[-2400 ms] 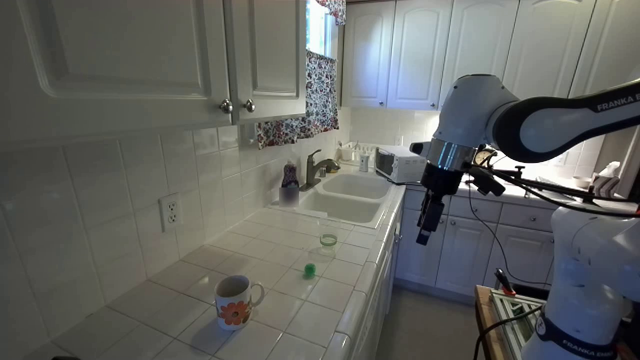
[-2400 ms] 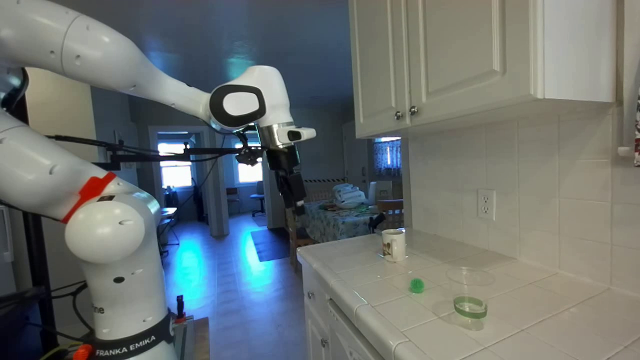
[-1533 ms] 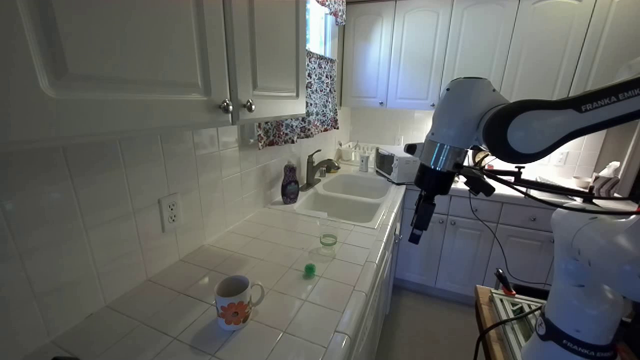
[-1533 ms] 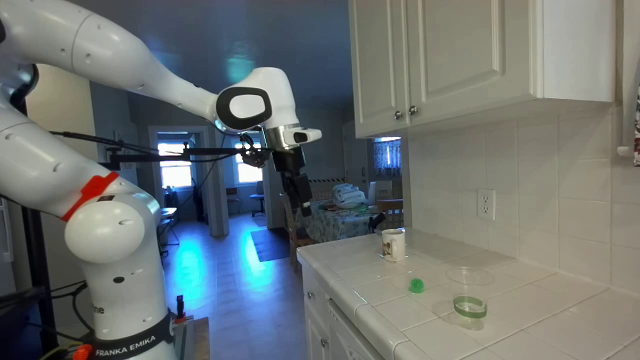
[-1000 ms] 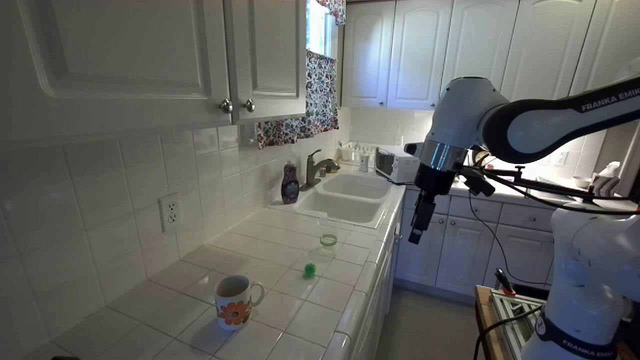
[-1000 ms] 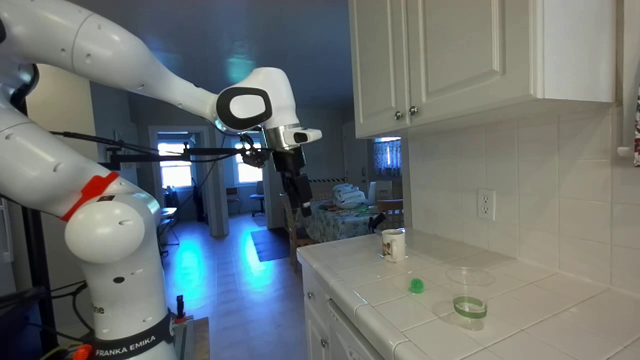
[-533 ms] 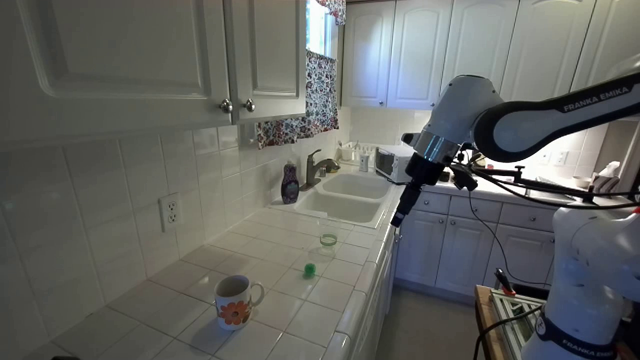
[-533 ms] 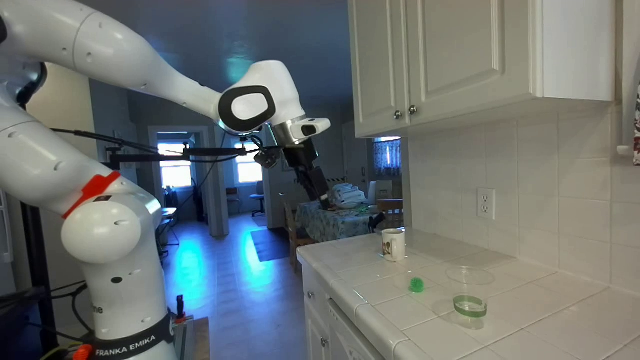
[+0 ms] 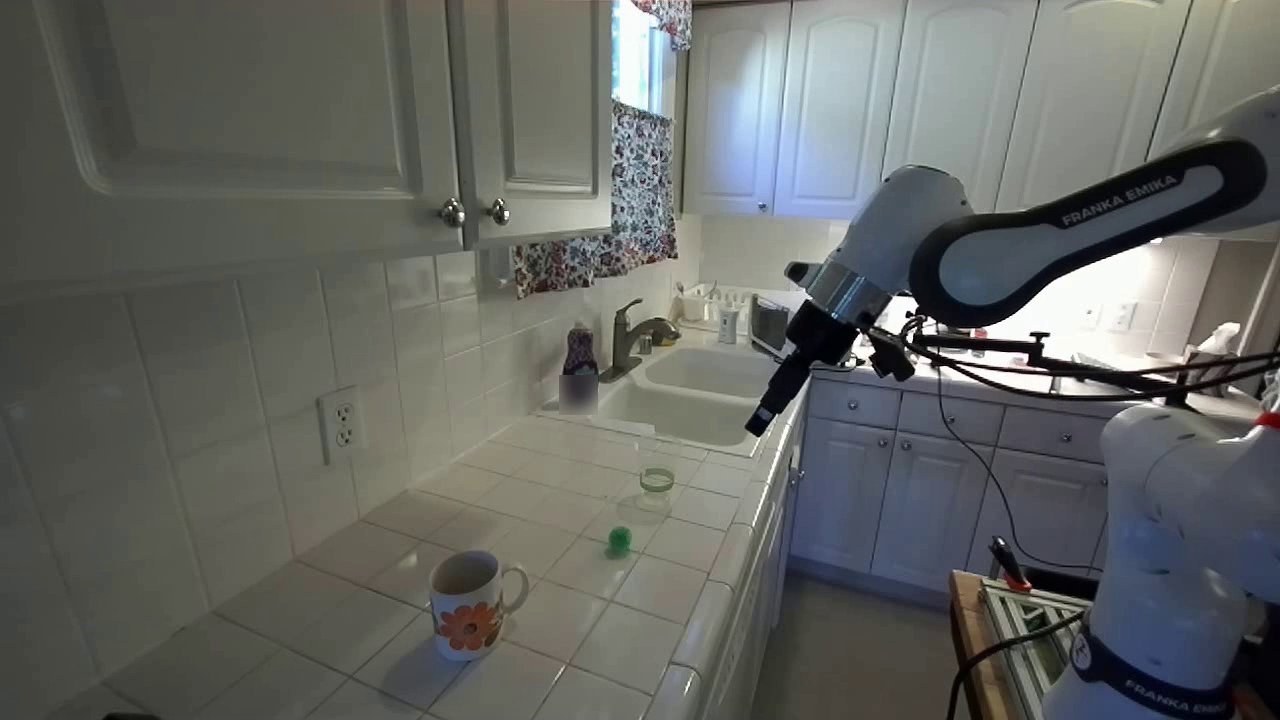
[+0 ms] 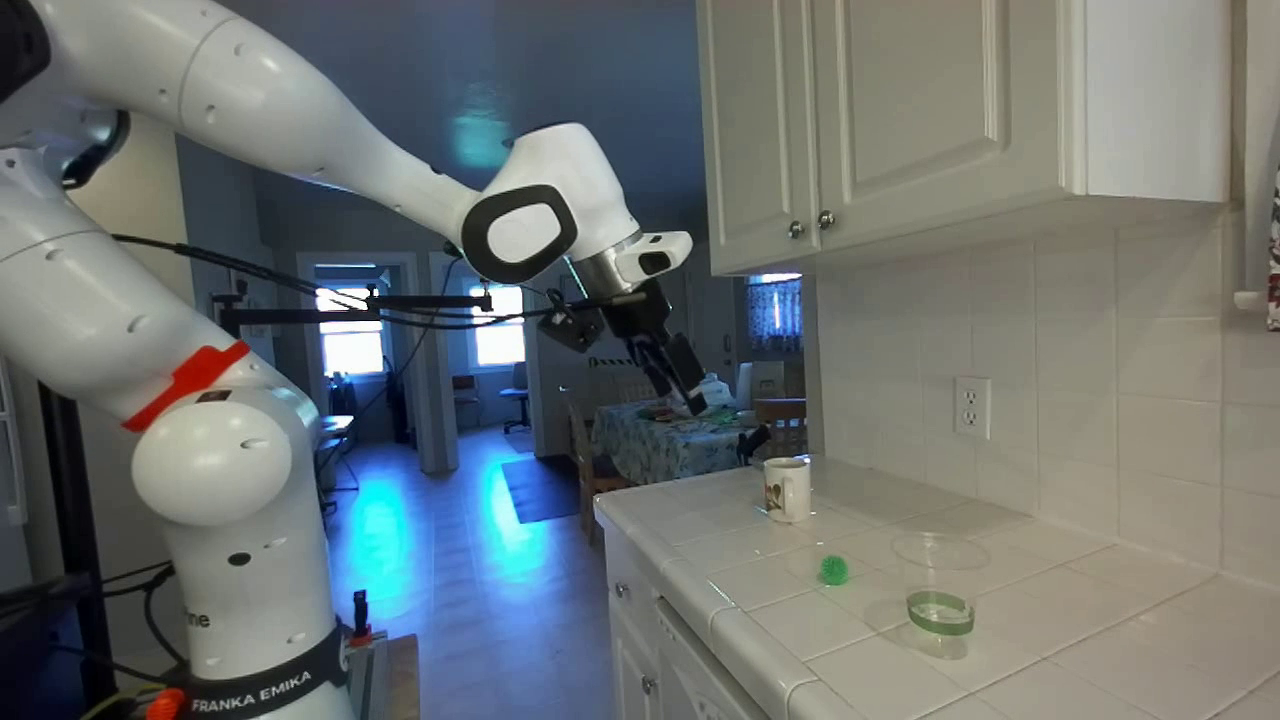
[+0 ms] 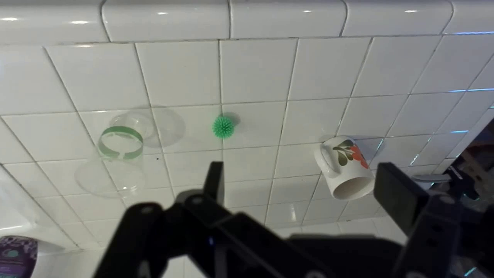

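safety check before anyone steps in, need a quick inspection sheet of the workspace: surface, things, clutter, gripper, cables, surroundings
Surface: white tiled counter, glossy; small dark speck near the clear cup.
Things: green ball between cup and mug, both upright; none touching.
Clutter: dark bottle beside the sink.
Gripper: open, holding nothing, apart from counter and things.
Cables: black cables run along the arm, with slack loops.
Surroundings: faucet, microwave, cabinets, outlet.

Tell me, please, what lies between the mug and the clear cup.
A ball lies between the mug and the clear cup, touching neither; the wrist view shows this, and both exterior views agree.
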Controlling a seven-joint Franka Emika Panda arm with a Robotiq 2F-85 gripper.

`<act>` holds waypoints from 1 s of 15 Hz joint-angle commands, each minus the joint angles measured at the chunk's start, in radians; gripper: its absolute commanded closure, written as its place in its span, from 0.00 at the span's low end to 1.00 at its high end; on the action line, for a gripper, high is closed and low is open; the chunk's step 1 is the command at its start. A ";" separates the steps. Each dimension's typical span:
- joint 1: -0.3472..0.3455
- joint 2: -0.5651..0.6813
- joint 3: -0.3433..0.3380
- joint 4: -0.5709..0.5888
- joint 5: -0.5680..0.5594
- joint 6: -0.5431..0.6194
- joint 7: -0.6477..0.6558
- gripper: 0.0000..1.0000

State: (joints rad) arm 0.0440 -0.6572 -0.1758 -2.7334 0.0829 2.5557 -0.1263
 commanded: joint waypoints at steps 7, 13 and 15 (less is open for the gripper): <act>0.046 0.132 -0.034 0.079 0.061 -0.006 -0.120 0.00; 0.011 0.265 -0.017 0.153 0.066 -0.017 -0.034 0.00; 0.007 0.335 -0.022 0.190 0.089 -0.007 -0.013 0.00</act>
State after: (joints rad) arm 0.0708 -0.4596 -0.2074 -2.6315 0.1310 2.5521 -0.1732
